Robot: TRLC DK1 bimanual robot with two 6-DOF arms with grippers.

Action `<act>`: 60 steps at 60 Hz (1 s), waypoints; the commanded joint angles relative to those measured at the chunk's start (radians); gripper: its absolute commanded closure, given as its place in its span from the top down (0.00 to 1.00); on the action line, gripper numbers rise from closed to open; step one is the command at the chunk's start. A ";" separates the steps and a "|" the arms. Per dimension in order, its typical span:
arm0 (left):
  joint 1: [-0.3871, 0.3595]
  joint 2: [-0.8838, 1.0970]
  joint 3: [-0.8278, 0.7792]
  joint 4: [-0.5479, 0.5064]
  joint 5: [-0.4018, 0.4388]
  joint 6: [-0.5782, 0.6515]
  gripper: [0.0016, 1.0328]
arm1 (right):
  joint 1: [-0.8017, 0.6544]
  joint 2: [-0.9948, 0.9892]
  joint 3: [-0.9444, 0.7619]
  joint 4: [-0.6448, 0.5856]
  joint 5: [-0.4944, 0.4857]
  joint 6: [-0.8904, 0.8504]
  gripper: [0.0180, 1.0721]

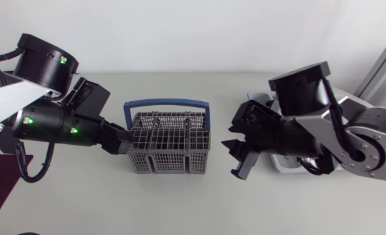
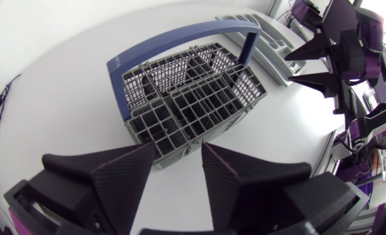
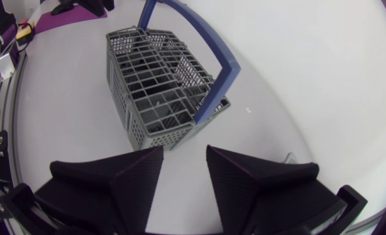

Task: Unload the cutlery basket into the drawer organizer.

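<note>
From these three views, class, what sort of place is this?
Probably a robotics lab bench, not a kitchen: the left gripper and right gripper flank a cutlery basket on a plain white table.

Under the right arm (image 1: 323, 130), the drawer organizer (image 1: 288, 167) lies mostly hidden in the head view, with only 2 pale corners showing. In the left wrist view, the right gripper (image 2: 296, 65) covers part of it. The cutlery basket (image 1: 170, 140) has compartments too dark to tell whether any cutlery lies inside. Whether the left gripper (image 1: 126, 140) touches the basket's left wall cannot be told. The left arm (image 1: 49, 121) and the right arm are each cut off at a side edge.
</note>
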 commanded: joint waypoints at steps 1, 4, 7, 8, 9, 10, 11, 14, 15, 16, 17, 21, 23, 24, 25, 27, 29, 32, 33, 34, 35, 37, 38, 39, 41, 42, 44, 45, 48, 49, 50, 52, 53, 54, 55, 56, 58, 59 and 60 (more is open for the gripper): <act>0.006 0.002 -0.041 0.032 0.011 0.004 0.34 | 0.020 0.060 0.034 0.025 -0.023 0.058 0.10; 0.005 0.016 -0.045 0.046 0.015 0.002 0.23 | 0.023 0.084 0.043 0.042 -0.043 0.070 0.09; 0.006 0.033 -0.048 0.057 0.024 0.002 0.20 | 0.024 0.109 0.054 0.055 -0.065 0.081 0.06; 0.006 0.035 -0.050 0.060 0.024 0.002 0.20 | 0.023 0.120 0.060 0.059 -0.080 0.085 0.05; 0.006 0.039 -0.053 0.066 0.024 0.002 0.19 | 0.023 0.127 0.065 0.060 -0.091 0.090 0.05; 0.006 0.044 -0.055 0.071 0.024 0.002 0.19 | 0.023 0.137 0.069 0.063 -0.099 0.093 0.05; 0.006 0.047 -0.058 0.077 0.024 0.004 0.19 | 0.023 0.143 0.072 0.065 -0.106 0.096 0.05; 0.005 0.053 -0.061 0.089 0.026 0.004 0.19 | 0.023 0.169 0.082 0.082 -0.111 0.101 0.05; 0.005 0.059 -0.064 0.095 0.026 0.005 0.19 | 0.023 0.175 0.083 0.086 -0.111 0.101 0.05; 0.005 0.062 -0.065 0.098 0.026 0.005 0.19 | 0.024 0.184 0.085 0.094 -0.111 0.102 0.05; 0.005 0.065 -0.065 0.101 0.026 0.005 0.19 | 0.024 0.190 0.086 0.098 -0.111 0.102 0.05; 0.005 0.076 -0.068 0.117 0.026 0.007 0.19 | 0.024 0.219 0.091 0.124 -0.114 0.108 0.05; 0.005 0.087 -0.070 0.127 0.026 0.008 0.19 | 0.024 0.236 0.094 0.137 -0.114 0.108 0.05; 0.005 0.090 -0.070 0.131 0.026 0.008 0.19 | 0.024 0.241 0.094 0.141 -0.114 0.108 0.05; 0.005 0.098 -0.070 0.134 0.026 0.008 0.19 | 0.026 0.250 0.095 0.149 -0.115 0.108 0.05; 0.006 0.107 -0.070 0.141 0.026 0.008 0.19 | 0.027 0.259 0.095 0.158 -0.115 0.108 0.05; 0.005 0.122 -0.070 0.147 0.026 0.010 0.19 | 0.027 0.273 0.098 0.161 -0.115 0.108 0.05; 0.005 0.144 -0.070 0.155 0.026 0.010 0.19 | 0.027 0.291 0.102 0.177 -0.115 0.107 0.05; 0.005 0.150 -0.070 0.158 0.026 0.010 0.19 | 0.027 0.296 0.102 0.180 -0.115 0.107 0.05; 0.006 0.151 -0.070 0.160 0.026 0.010 0.19 | 0.026 0.302 0.102 0.186 -0.115 0.107 0.05; 0.005 0.159 -0.070 0.163 0.026 0.011 0.19 | 0.026 0.308 0.103 0.187 -0.115 0.105 0.05; 0.006 0.168 -0.070 0.166 0.026 0.010 0.19 | 0.024 0.318 0.106 0.187 -0.114 0.105 0.05; 0.006 0.174 -0.070 0.170 0.026 0.010 0.19 | 0.023 0.324 0.108 0.189 -0.115 0.104 0.05; 0.006 0.177 -0.070 0.172 0.026 0.010 0.19 | 0.020 0.327 0.109 0.189 -0.114 0.102 0.05; 0.006 0.185 -0.070 0.178 0.026 0.011 0.19 | 0.016 0.337 0.112 0.189 -0.114 0.101 0.05; 0.006 0.194 -0.070 0.183 0.026 0.011 0.19 | 0.013 0.344 0.114 0.189 -0.112 0.098 0.05; 0.005 0.205 -0.070 0.186 0.026 0.011 0.19 | 0.009 0.350 0.115 0.189 -0.112 0.096 0.05; 0.005 0.211 -0.068 0.187 0.026 0.011 0.19 | 0.007 0.350 0.115 0.189 -0.112 0.095 0.05; 0.005 0.216 -0.064 0.187 0.026 0.011 0.19 | 0.003 0.350 0.118 0.189 -0.111 0.095 0.05; 0.005 0.216 -0.064 0.187 0.026 0.011 0.19 | 0.003 0.350 0.120 0.189 -0.108 0.095 0.05; 0.005 0.216 -0.062 0.189 0.026 0.011 0.19 | 0.001 0.350 0.120 0.189 -0.106 0.093 0.05; 0.005 0.216 -0.061 0.192 0.026 0.010 0.19 | -0.002 0.350 0.123 0.189 -0.102 0.093 0.05; 0.005 0.216 -0.059 0.192 0.026 0.011 0.19 | -0.004 0.350 0.125 0.189 -0.102 0.093 0.05; 0.005 0.219 -0.059 0.196 0.026 0.010 0.19 | -0.005 0.353 0.126 0.189 -0.100 0.093 0.05; 0.005 0.220 -0.059 0.201 0.026 0.010 0.19 | -0.008 0.356 0.129 0.189 -0.099 0.093 0.05; 0.005 0.225 -0.058 0.204 0.026 0.008 0.19 | -0.010 0.359 0.131 0.189 -0.097 0.093 0.05; 0.003 0.231 -0.053 0.207 0.026 0.008 0.19 | -0.014 0.368 0.137 0.189 -0.088 0.091 0.05; 0.003 0.239 -0.048 0.209 0.026 0.008 0.19 | -0.022 0.376 0.140 0.189 -0.088 0.090 0.05; 0.003 0.240 -0.047 0.212 0.026 0.010 0.19 | -0.023 0.377 0.140 0.189 -0.088 0.090 0.05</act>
